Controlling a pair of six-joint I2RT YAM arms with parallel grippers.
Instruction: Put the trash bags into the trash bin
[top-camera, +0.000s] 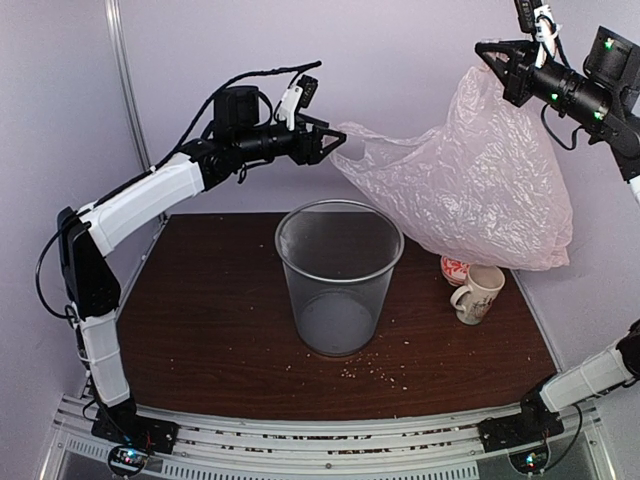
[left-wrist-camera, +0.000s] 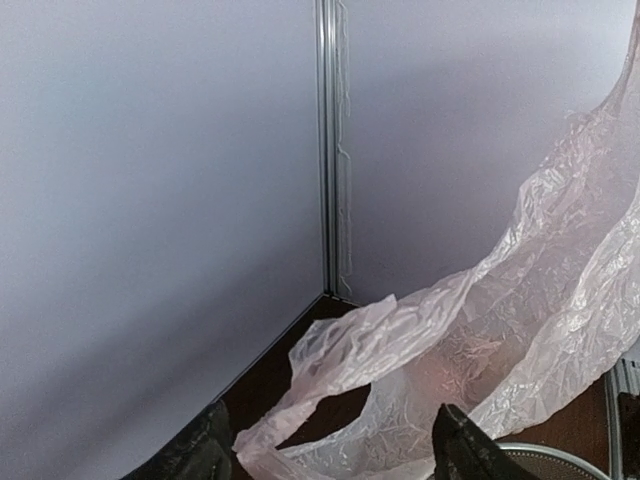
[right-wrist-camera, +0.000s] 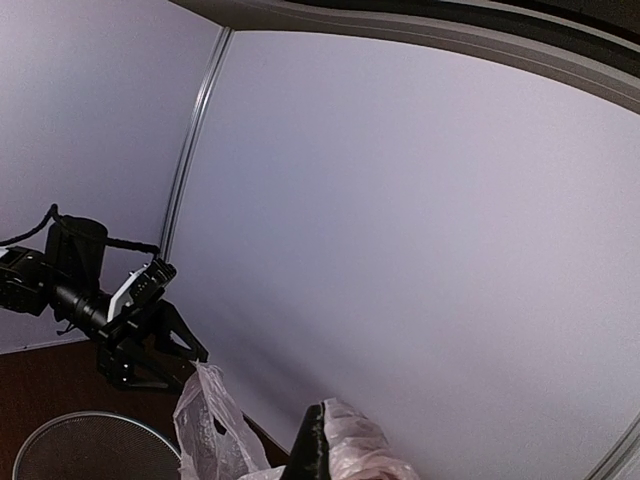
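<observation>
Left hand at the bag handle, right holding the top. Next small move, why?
Probably close the left hand on the loop handle: its fingers stand apart with film between them, while the right hand holds the bag high, right of the bin. Two grips should steer it better.

Trash bag (right-wrist-camera: 215, 435) crumpled bottom centre, right end effector finger (right-wrist-camera: 314, 450) against it; left end effector (right-wrist-camera: 165, 365) just left; trash bin (right-wrist-camera: 90, 422) rim below.
</observation>
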